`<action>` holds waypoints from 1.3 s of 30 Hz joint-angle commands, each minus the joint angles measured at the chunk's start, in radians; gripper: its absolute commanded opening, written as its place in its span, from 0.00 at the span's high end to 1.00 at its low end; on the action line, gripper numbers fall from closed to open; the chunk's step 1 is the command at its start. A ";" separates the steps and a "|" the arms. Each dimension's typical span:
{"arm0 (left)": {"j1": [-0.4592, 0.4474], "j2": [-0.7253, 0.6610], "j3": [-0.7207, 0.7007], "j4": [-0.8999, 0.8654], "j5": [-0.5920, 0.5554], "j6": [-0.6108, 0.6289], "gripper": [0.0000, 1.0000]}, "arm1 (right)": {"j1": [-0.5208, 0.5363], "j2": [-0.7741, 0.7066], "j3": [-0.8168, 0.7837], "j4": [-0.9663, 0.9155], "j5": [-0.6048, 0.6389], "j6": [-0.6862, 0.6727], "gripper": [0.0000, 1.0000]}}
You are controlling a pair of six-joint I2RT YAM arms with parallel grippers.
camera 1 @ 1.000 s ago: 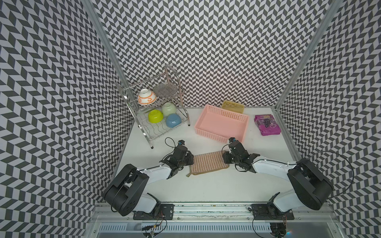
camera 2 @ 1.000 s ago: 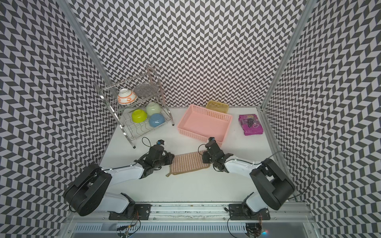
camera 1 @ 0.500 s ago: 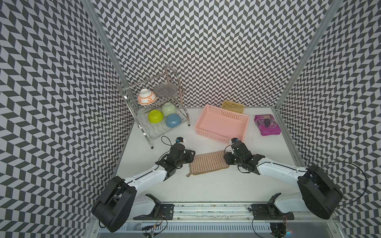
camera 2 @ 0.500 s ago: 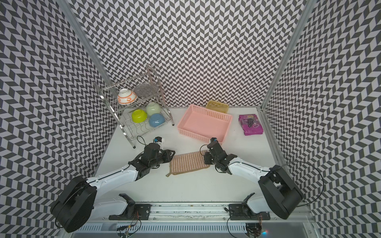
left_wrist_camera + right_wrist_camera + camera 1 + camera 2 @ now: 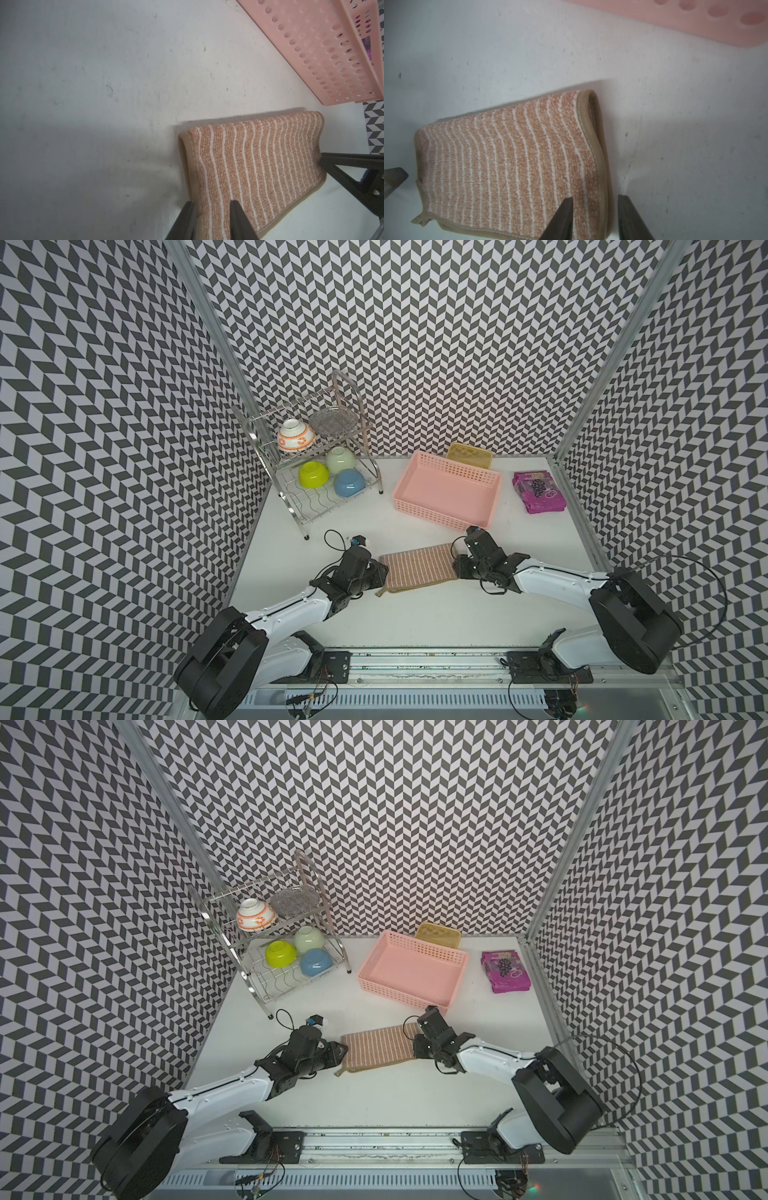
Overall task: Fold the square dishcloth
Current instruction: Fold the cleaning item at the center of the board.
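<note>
On the white tabletop [image 5: 415, 626], near the front middle: the soft tan-brown square dishcloth [image 5: 415, 570] with thin pale stripes and a darker hem. Folded double into a flat rectangle, long side running across between the two arms. Fold rounded along the far long edge, hemmed layers stacked at both short ends in the wrist views. A small hem loop poking out at the front corner on the left arm's side.

Left black claw [image 5: 212, 204] low at one short end, part-way open. One finger over the stripes, the other over bare tabletop, hem lying loose in the gap, nothing pinched. Right black claw [image 5: 595, 197] at the opposite short end, likewise part-way open astride the hem, gripping nothing.

Just behind the cloth and apart from it: a pink perforated plastic basket [image 5: 436, 514]. Farther back on the left, a two-tier metal wire dish rack [image 5: 311, 506]. At the right rear, a purple packet [image 5: 538, 491].
</note>
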 commanded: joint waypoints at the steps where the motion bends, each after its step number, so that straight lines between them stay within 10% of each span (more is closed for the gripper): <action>1: -0.013 -0.009 -0.016 -0.023 -0.021 -0.017 0.69 | -0.003 0.007 -0.015 0.010 0.002 0.010 0.63; 39: -0.038 0.052 -0.034 0.024 -0.002 -0.071 0.69 | 0.009 -0.069 -0.015 -0.028 0.051 -0.022 1.00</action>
